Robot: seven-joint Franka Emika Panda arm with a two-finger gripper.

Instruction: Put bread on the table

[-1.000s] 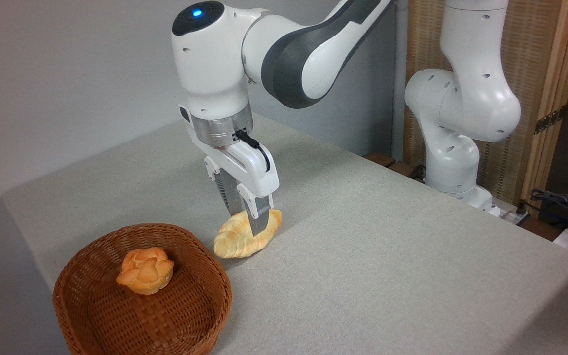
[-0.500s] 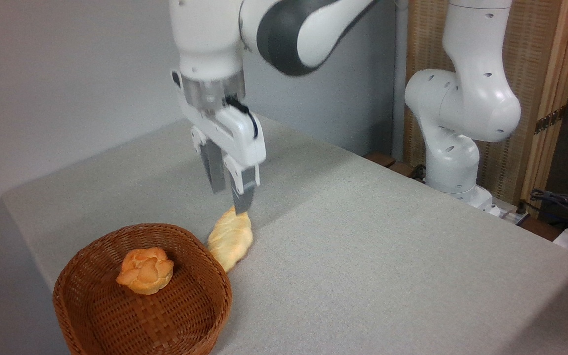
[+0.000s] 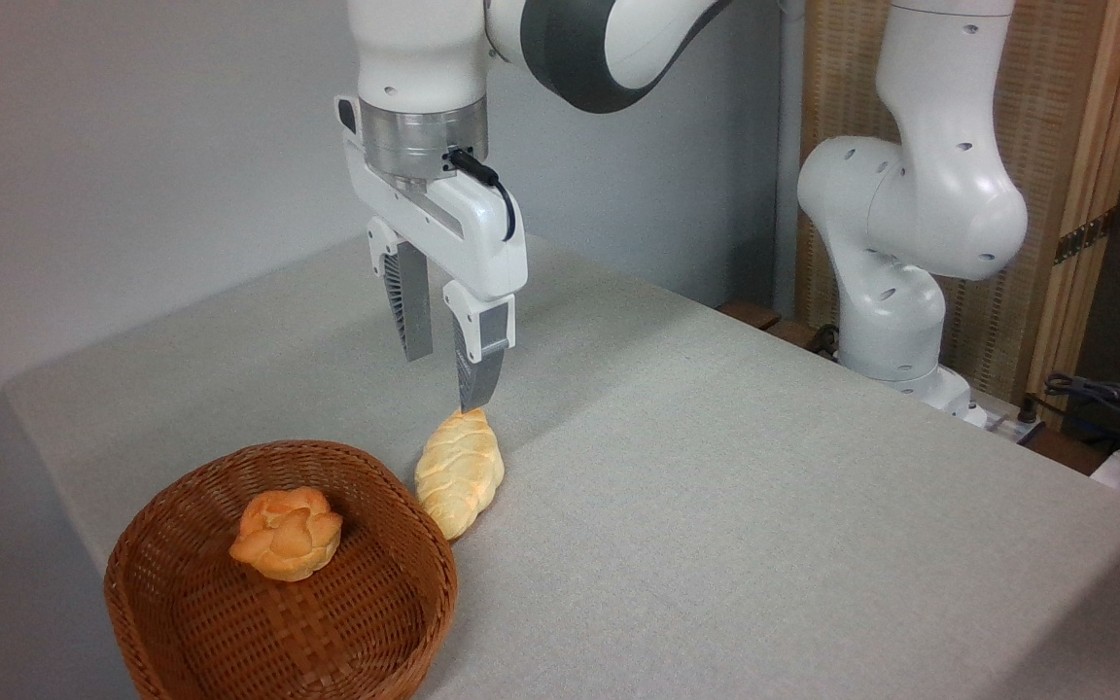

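The bread, a pale golden braided loaf, lies flat on the grey-beige cloth of the table, its near end close against the rim of the brown wicker basket. My gripper hangs open just above the loaf's far end, with nothing between its fingers. One fingertip sits a short way over the loaf's tip.
A small round orange bun rests inside the basket at the table's near left corner. The arm's white base stands past the table's far right edge, with cables beside it.
The gripper let go of the loaf and rose above it. The loaf dropped onto the cloth and turned so it now lies beside the basket rim.
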